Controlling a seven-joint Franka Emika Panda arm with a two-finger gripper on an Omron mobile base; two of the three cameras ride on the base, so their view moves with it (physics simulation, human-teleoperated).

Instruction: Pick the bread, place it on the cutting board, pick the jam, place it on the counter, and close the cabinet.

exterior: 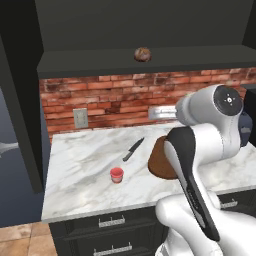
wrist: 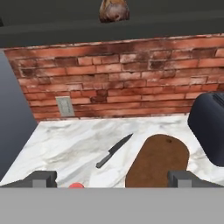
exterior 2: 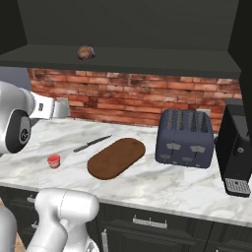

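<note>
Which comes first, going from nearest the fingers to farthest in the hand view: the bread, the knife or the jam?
1. The jam, on the counter right by the left finger.
2. The knife, farther out on the marble, left of the cutting board.
3. The bread, up on the cabinet shelf.

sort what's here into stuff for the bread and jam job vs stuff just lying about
For the job: bread in the open cabinet; cutting board; jam; counter.
Lying about: knife; toaster; coffee machine; wall outlet.
</note>
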